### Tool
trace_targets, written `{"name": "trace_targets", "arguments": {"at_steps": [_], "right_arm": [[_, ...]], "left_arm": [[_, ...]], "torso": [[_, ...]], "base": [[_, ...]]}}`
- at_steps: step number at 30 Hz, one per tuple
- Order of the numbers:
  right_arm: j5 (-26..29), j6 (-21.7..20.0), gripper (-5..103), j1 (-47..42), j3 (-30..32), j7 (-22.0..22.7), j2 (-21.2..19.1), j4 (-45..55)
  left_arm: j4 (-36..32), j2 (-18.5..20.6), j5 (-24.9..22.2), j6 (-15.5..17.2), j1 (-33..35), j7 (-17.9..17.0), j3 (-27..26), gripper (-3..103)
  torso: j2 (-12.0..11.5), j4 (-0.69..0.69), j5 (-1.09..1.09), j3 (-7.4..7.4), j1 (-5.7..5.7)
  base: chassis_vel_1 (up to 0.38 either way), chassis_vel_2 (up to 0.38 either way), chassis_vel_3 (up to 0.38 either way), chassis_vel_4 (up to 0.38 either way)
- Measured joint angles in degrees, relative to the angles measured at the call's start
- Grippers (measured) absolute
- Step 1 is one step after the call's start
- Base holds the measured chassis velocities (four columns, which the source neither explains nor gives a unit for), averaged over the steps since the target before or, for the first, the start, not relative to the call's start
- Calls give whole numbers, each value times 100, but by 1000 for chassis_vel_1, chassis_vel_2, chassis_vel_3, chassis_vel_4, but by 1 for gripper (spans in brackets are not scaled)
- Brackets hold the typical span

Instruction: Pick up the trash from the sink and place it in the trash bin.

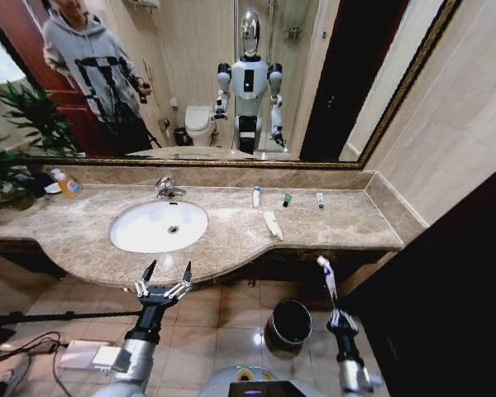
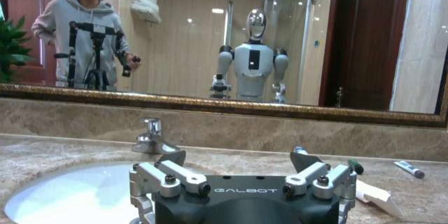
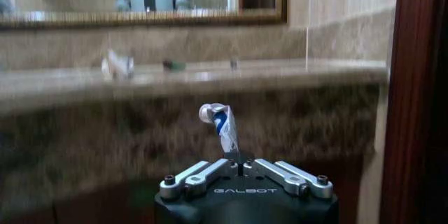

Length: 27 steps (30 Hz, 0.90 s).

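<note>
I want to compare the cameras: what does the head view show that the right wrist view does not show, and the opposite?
Head view alone: the sink, the trash bin on the floor, the open left gripper in front of the countertop, and a flat white tube.

Right wrist view alone: a close look at the fingers shut on the tube's end.

Both: the right gripper holding a white and blue tube upright below the counter edge.

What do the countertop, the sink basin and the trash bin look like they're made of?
The countertop looks like polished beige marble or similar stone: mottled veining, soft sheen. The sink basin looks like glazed white ceramic, smooth and glossy. The trash bin is black with a shiny rim catching light, plastic or coated metal; I can't tell which.
</note>
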Motion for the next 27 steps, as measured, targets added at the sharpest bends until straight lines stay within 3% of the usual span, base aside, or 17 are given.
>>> {"name": "trace_targets", "arguments": {"at_steps": [5, 7, 8, 11, 12, 14, 16, 20, 27], "right_arm": [[-347, -275, 0, 229, -104, 157, 42, -458], [-679, -704, 0, 507, -159, 199, 61, -875], [-679, -704, 0, 507, -159, 199, 61, -875], [-780, -1477, 0, 858, -211, -292, -6, -1436], [-780, -1477, 0, 858, -211, -292, -6, -1436], [-782, -1955, 0, 1210, -226, -645, -40, -1958], [-772, -2122, 0, 1305, -244, -699, -57, -2072], [-845, -2930, 0, 1987, -360, -909, -101, -2772], [-1120, -3470, 0, 2992, -471, -1008, -112, -3970]], "left_arm": [[0, 0, 0, 0, 0, 0, 0, 100], [0, 0, 0, 0, 0, 0, 0, 100], [0, 0, 0, 0, 0, 0, 0, 100], [0, 0, 0, 0, 0, 0, 0, 100], [0, 0, 0, 0, 0, 0, 0, 100], [0, 0, 0, 0, 0, -1, 0, 100], [0, 0, 0, 0, 0, -1, 0, 100], [0, 0, 0, 0, 0, 0, 0, 100], [0, 0, 0, 0, 0, 0, 0, 100]], "torso": [[0, 1, -1, 0, 0], [0, 1, 0, 0, 0], [0, 1, 0, 0, 0], [0, 1, -1, 1, 1], [0, 1, -1, 1, 1], [-1, 2, 2, 1, 0], [-1, 1, 2, 1, 1], [-1, 1, -1, 1, 1], [-1, 1, -1, 1, 1]], "base": [[0, 0, 0, 0], [0, 0, 0, 0], [0, 0, 0, 0], [0, 0, 0, 0], [0, 0, 0, 0], [0, 0, 0, 0], [0, 0, 0, 0], [0, 0, 0, 0], [0, 0, 0, 0]]}}
